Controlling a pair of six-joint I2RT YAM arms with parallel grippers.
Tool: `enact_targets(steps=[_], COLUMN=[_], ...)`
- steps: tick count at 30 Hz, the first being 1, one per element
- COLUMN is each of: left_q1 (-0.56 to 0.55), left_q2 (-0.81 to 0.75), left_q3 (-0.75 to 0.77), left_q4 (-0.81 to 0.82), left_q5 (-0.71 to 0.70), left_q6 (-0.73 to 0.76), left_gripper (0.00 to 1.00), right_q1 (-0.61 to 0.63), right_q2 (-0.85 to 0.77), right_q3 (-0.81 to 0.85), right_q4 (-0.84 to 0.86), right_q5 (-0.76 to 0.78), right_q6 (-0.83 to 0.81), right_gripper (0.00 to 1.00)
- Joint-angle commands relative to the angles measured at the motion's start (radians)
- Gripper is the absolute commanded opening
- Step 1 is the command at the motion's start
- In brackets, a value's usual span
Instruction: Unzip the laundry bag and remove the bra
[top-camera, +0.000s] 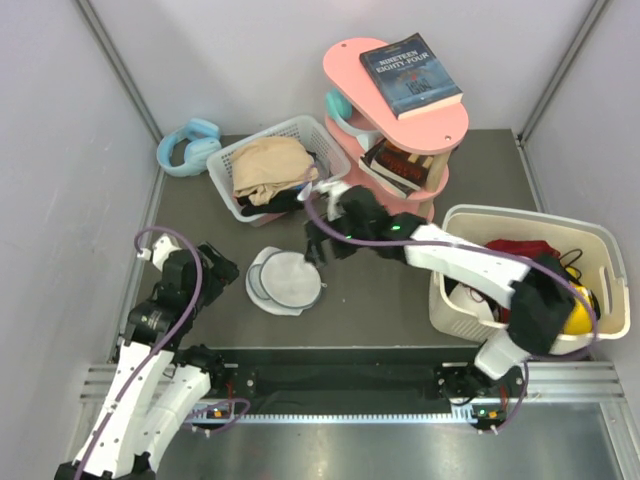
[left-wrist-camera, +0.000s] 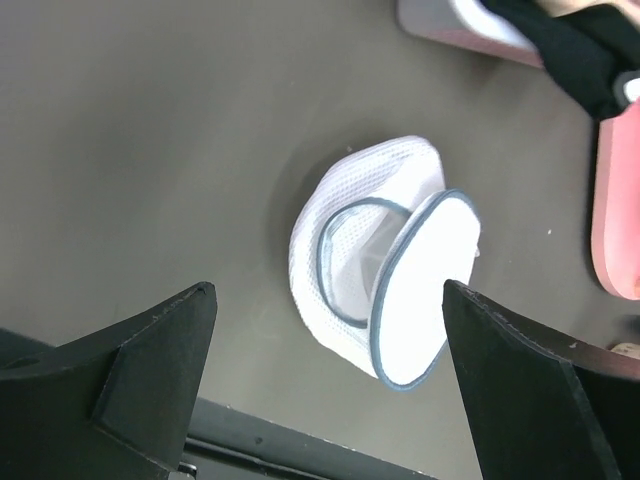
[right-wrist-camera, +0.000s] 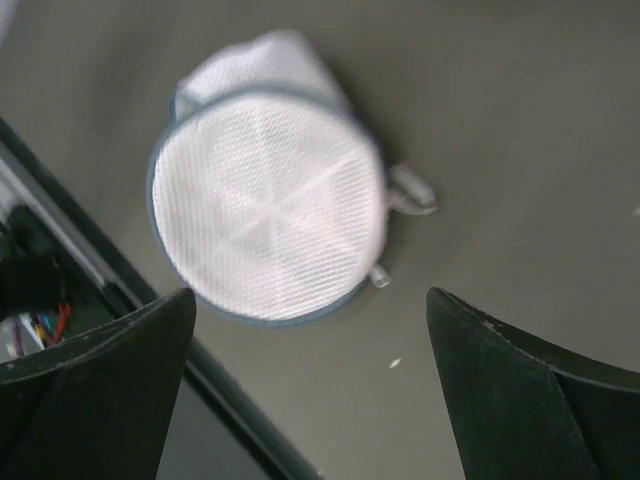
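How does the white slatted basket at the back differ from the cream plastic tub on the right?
The white slatted basket has open slots; the cream tub has smooth walls. The basket looks smaller and holds tan cloth; the tub holds red cloth and something yellow. Both are open-topped.

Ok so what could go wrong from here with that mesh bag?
The laundry bag lies loose on the table, left fingers and right fingers both open, so a one-sided tug may just drag it. It also sits near the front edge and could slide off.
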Motion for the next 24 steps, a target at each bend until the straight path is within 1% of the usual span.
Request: enact_targets(steps=[1,2,3,5,6,9,15,16,24], left_q1=[0.003,0.003,0.003,0.003,0.003,0.003,0.003,0.003,0.003], left_q2=[0.014,0.009,0.006,-0.002,-0.003,0.009,0.072,0.075,0.078], left_q3=[0.057,0.066,0.075,0.102,0.112,0.161,0.256,0.268,0.287], left_q4=[0.085,0.094,0.099,0.107,0.114,0.099,0.039,0.038,0.047], left_q5=[-0.008,-0.009,-0.012,-0.012,-0.015,-0.034,-0.075,-0.08,-0.068], left_q6=[0.096,0.109,0.118,0.145,0.158,0.199,0.251,0.258,0.268], left_gripper=[0.99,0.99,0.99,0.99,0.99,0.99,0.99,0.99,0.99], right_q1=[-0.151,-0.191,-0.208,-0.248,-0.257,-0.277,-0.294,-0.295,-0.306], right_q2=[-0.254,-0.291,-0.369,-0.444,-0.51,-0.596,-0.655,-0.659,-0.681], right_q3=[-0.155,-0.177,-0.212,-0.24,-0.258,-0.283,-0.277,-0.275,-0.271], right_q4=[0.091,0.083,0.074,0.047,0.036,0.002,-0.044,-0.047,-0.061], right_q5=[-0.02,-0.011,-0.002,0.031,0.04,0.077,0.117,0.144,0.166], right_q6=[0.014,0.011,0.007,0.004,0.001,-0.001,0.008,0.007,0.005], right_gripper=[0.98,0.99,1.0,1.0,1.0,1.0,1.0,1.0,1.0])
